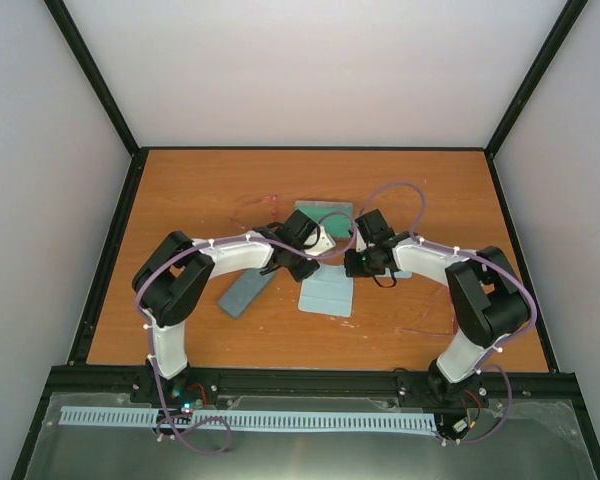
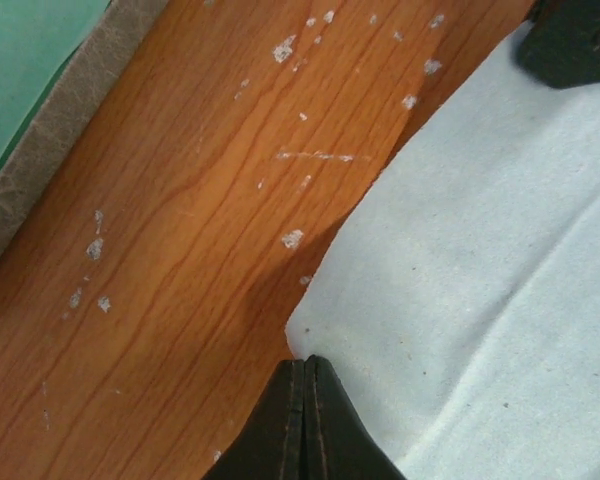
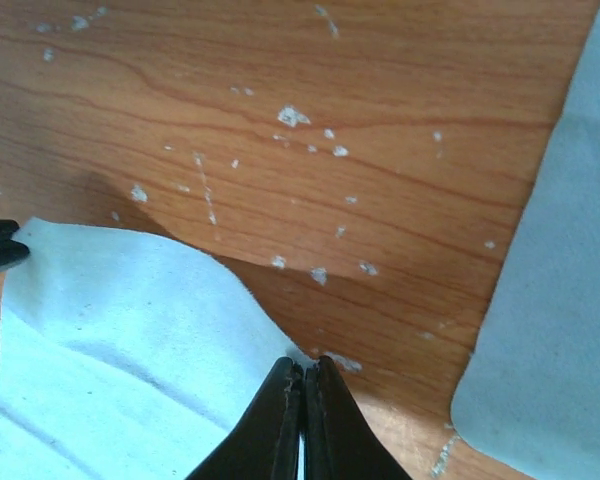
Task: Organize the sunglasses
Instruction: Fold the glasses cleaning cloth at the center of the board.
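Observation:
In the top view, a thin red-pink outline that I take for the sunglasses (image 1: pixel 252 208) lies on the far left of the table, well beyond both grippers. A similar faint outline (image 1: pixel 432 326) shows at the near right. Both grippers meet over a pale blue cloth (image 1: pixel 327 292). My left gripper (image 2: pixel 305 362) is shut on one corner of this cloth (image 2: pixel 480 280). My right gripper (image 3: pixel 303 366) is shut on another corner of the cloth (image 3: pixel 120 330). That edge is lifted slightly and casts a shadow on the wood.
An open case with green lining (image 1: pixel 323 213) lies just beyond the grippers, its edge (image 2: pixel 40 120) near the left one. A closed grey case (image 1: pixel 245 292) sits left of the cloth. A second pale cloth (image 3: pixel 555 300) lies beside the right gripper.

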`<state>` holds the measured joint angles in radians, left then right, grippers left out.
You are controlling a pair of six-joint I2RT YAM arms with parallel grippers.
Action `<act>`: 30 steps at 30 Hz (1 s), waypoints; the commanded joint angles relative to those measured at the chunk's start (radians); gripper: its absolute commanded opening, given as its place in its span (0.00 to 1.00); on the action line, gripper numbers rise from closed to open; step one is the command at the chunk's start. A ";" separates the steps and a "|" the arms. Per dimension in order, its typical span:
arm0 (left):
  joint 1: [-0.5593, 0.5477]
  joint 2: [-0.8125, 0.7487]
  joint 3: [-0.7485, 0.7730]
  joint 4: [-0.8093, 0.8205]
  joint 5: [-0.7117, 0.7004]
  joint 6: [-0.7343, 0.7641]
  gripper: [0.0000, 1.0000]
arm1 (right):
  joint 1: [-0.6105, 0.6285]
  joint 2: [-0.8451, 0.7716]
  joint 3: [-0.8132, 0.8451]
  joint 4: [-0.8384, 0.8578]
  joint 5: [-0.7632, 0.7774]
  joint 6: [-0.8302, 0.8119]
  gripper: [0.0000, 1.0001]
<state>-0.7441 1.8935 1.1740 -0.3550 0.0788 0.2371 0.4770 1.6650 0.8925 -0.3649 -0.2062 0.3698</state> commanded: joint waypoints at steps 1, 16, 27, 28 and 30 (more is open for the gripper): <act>0.004 -0.080 -0.013 0.051 0.037 0.015 0.00 | -0.008 -0.039 0.008 0.055 -0.038 -0.025 0.03; 0.004 -0.150 -0.139 0.144 0.050 0.062 0.00 | -0.008 -0.125 -0.047 0.042 -0.125 -0.084 0.03; 0.004 -0.215 -0.242 0.186 0.030 0.086 0.00 | -0.006 -0.135 -0.094 0.037 -0.153 -0.092 0.03; 0.004 -0.225 -0.252 0.215 0.033 0.087 0.00 | -0.006 -0.137 -0.100 0.038 -0.158 -0.092 0.03; 0.003 -0.239 -0.271 0.229 0.036 0.089 0.00 | -0.005 -0.143 -0.115 0.040 -0.167 -0.091 0.03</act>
<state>-0.7441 1.7069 0.9257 -0.1913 0.1078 0.3038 0.4725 1.5505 0.8078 -0.3264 -0.3443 0.2924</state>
